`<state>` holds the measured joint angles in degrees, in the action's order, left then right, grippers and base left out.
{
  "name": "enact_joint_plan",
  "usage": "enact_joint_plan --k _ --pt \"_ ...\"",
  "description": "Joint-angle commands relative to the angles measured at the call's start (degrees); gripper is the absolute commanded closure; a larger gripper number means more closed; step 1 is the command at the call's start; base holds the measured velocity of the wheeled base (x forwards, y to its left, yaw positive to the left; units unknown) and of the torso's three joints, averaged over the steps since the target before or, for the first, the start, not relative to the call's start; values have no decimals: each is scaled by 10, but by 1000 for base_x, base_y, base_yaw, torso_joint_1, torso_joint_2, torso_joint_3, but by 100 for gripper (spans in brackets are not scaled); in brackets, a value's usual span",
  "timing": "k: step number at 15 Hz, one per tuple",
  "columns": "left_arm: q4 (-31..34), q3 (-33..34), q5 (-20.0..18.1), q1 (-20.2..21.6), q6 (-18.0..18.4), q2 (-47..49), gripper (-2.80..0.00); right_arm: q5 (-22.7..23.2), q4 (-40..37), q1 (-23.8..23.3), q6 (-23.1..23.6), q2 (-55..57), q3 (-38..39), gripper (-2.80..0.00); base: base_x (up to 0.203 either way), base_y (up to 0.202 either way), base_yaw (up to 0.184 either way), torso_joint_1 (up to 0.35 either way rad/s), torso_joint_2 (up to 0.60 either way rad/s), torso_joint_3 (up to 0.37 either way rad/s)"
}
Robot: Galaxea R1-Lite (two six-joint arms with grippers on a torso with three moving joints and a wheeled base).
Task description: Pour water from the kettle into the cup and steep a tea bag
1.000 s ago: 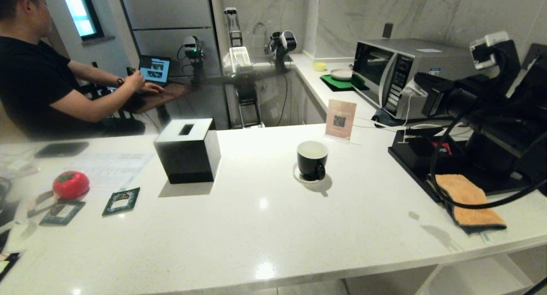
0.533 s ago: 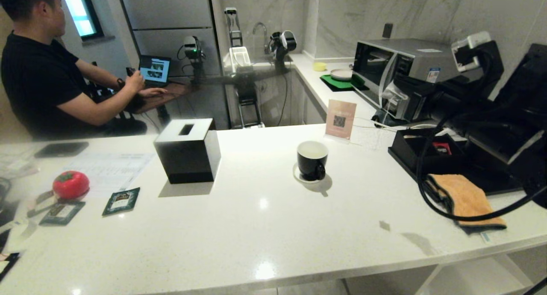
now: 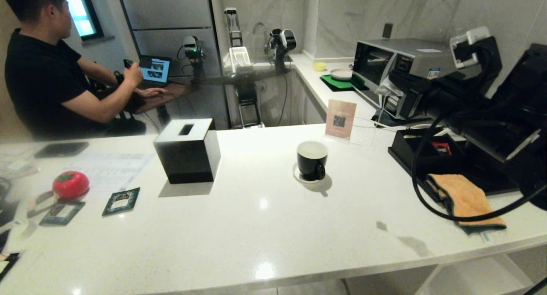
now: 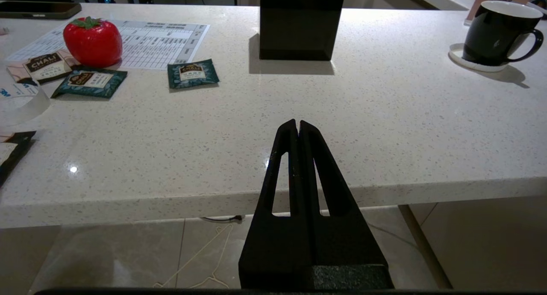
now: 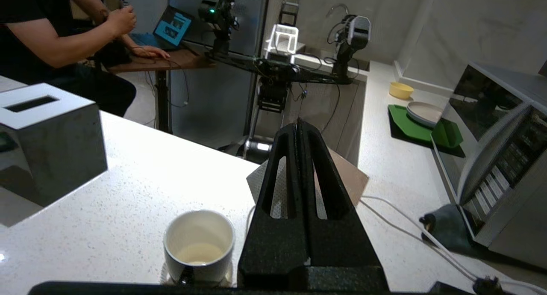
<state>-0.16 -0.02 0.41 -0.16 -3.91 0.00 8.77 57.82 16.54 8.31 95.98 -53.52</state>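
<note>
Early stage, by the look of it: cup not yet filled, no tea bag in it, kettle nowhere in any view (possibly hidden behind the right arm at 3 o'clock, cannot tell).

Nearest: left tool (image 4: 298, 125) parked off the near edge of the bench (image 3: 265, 243), fingers pressed together, holding nothing. Sealed tea packets at 9 o'clock on the bench, one teal packet (image 3: 121, 201) apart from the others, a red tomato-shaped thing (image 3: 71, 184) just beside them.

Mid bench: cup (image 3: 312, 160) on its white saucer, upright, handle toward the near edge; white inside, a pale bottom in the right wrist view, liquid or not unclear. Black tissue box (image 3: 188, 151) at 10 o'clock from the cup, well apart.

Right tool (image 5: 299, 126) raised above the bench at 3 o'clock of the cup, fingers closed on a tea bag, pointing past the cup toward the small card stand (image 3: 340, 119).

Farther: microwave (image 3: 401, 72) at 2 o'clock; seated person (image 3: 47, 81) at 10 o'clock.

Next move, as a judgement: keep the right tool closed on the tea bag, bring it over to the cup.
</note>
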Motion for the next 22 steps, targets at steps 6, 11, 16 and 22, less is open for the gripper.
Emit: enact_joint_plan --k 6,11,16,22 --pt "0 0 0 0 0 1 0 0 3 41 3 -11 1 0 0 0 0 0 0 0" --pt "0 0 -5 0 38 1 0 1 0 51 2 -13 -1 0 0 0 0 0 0 0" --pt "1 0 -10 0 66 0 0 2 -4 54 1 -22 -1 0 0 0 0 0 0 0" --pt "12 -5 -14 0 57 1 0 2 -7 85 0 -16 -3 0 0 0 0 0 0 0"
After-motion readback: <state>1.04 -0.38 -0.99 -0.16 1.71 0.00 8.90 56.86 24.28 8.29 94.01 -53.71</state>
